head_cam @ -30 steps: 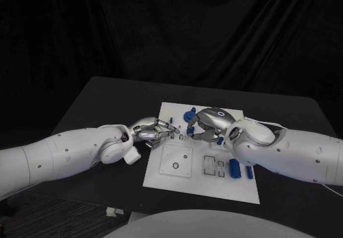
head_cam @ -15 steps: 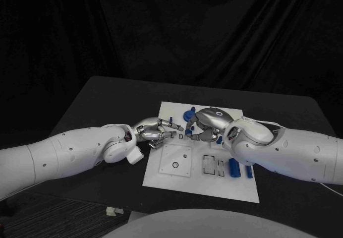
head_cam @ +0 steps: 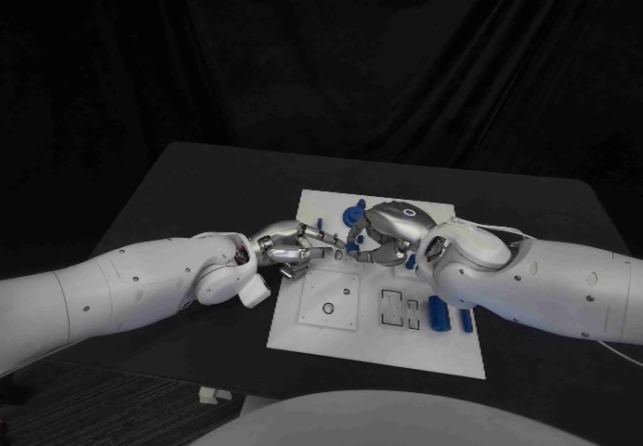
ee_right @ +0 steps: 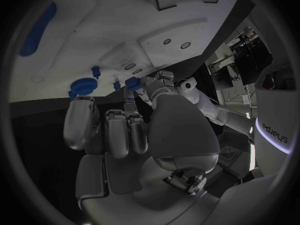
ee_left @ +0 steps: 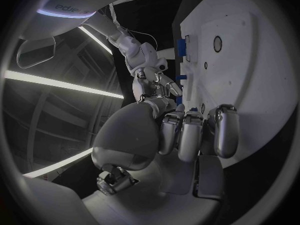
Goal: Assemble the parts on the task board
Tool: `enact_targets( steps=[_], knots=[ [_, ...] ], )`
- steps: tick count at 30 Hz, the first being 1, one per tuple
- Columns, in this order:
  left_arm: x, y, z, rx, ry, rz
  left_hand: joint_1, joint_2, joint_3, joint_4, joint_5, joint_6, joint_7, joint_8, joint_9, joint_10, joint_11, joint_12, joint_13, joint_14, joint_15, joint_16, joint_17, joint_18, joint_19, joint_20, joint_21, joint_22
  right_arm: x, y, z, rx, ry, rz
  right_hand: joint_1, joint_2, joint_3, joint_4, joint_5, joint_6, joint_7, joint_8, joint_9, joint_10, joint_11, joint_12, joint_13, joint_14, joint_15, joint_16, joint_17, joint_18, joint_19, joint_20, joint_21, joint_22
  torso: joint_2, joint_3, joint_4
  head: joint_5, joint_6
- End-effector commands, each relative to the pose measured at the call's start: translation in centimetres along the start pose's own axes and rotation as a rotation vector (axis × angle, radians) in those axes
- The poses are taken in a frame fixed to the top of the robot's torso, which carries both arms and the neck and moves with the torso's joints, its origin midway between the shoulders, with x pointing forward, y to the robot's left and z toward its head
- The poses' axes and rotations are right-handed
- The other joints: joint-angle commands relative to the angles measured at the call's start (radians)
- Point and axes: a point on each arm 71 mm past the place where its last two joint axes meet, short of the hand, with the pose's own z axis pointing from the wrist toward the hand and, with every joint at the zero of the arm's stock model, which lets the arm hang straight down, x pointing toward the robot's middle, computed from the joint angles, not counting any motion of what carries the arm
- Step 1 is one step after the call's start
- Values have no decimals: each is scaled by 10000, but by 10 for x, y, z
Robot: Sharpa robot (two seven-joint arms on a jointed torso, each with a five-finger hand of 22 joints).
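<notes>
The white task board (head_cam: pixel 375 321) lies mid-table. My left hand (head_cam: pixel 297 244) and right hand (head_cam: pixel 388 232) meet fingertip to fingertip over its far left part. A small blue part (ee_right: pixel 132 83) sits right between them, and my right hand holds it. The left wrist view has that small blue part (ee_left: pixel 181 77) beside the right hand (ee_left: pixel 154 82). The right wrist view has it at the left hand (ee_right: pixel 159 81). A round blue part (head_cam: pixel 355 216) stands behind the hands. Both hands' own fingers lie close together over the board.
Two long blue parts (head_cam: pixel 439 314) lie on the board's near right side beside rectangular slots (head_cam: pixel 393 309). A raised square plate with a hole (head_cam: pixel 331 302) is at the near left. Black table (head_cam: pixel 188 186) surrounds the board.
My left hand's fingers have reached further right, closing the gap to the right hand. The right hand has stayed about where it was.
</notes>
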Motion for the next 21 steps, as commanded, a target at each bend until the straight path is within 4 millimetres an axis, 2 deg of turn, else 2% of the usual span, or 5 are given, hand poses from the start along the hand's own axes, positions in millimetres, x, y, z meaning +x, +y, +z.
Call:
enact_targets(
  steps=[1, 4, 11, 17, 21],
  knots=[
    [3, 0, 2, 59, 209, -112, -115, -9, 74, -2, 43, 169, 340, 61, 13, 1041, 147, 35, 2628, 1055, 141, 27, 2633, -93, -5, 110, -54, 1311, 0, 1, 0, -20, 19, -10, -5, 46, 24, 18, 0, -28, -76, -16, 10, 1041, -6, 26, 2630, 860, -31, 20, 1871, -34, 54, -36, -14, 1750, -2, -2, 4, -7, -10],
    [4, 0, 2, 80, 226, -116, -130, -6, 90, -8, 45, 323, 392, 76, 17, 1041, 225, 35, 2628, 1055, 210, 27, 2633, -96, -4, 161, -58, 1318, -1, 1, 0, -28, -2, -7, -5, 46, 24, 18, 0, -28, -76, -16, 10, 1041, -6, 26, 2630, 860, -31, 20, 1871, -34, 54, -36, -14, 1750, -10, -5, 6, -27, -12],
    [4, 0, 2, 43, 250, -127, -133, 5, 105, -12, 48, 420, 412, 87, 22, 1041, 257, 35, 2628, 1055, 244, 27, 2633, -98, 0, 188, -59, 1324, -1, 1, 1, -46, -21, -3, 3, 47, 30, 14, -8, -34, -74, -24, 6, 1041, -3, 26, 2630, 859, -29, 20, 1870, -32, 51, -35, -24, 1748, -4, -6, 8, -63, 10],
    [4, 1, 3, -28, 301, -142, -135, 5, 108, -13, 47, 428, 418, 86, 19, 1041, 268, 35, 2628, 1055, 253, 27, 2633, -98, -3, 196, -60, 1323, -1, 2, 1, -76, -57, 7, 3, 47, 30, 14, -8, -34, -74, -24, 6, 1041, -3, 26, 2630, 859, -29, 20, 1870, -32, 51, -35, -24, 1748, 1, -10, 9, -55, 32],
    [5, 1, 3, -53, 337, -150, -135, 5, 108, -13, 47, 428, 418, 86, 19, 1041, 268, 35, 2628, 1055, 253, 27, 2633, -98, -3, 196, -60, 1323, -1, 2, 1, -95, -163, 21, 14, 44, 37, 7, -21, -40, -69, -35, 0, 1041, 1, 26, 2630, 858, -25, 17, 1867, -35, 55, -33, -10, 1751, 2, -9, 8, -30, 5]
  ],
)
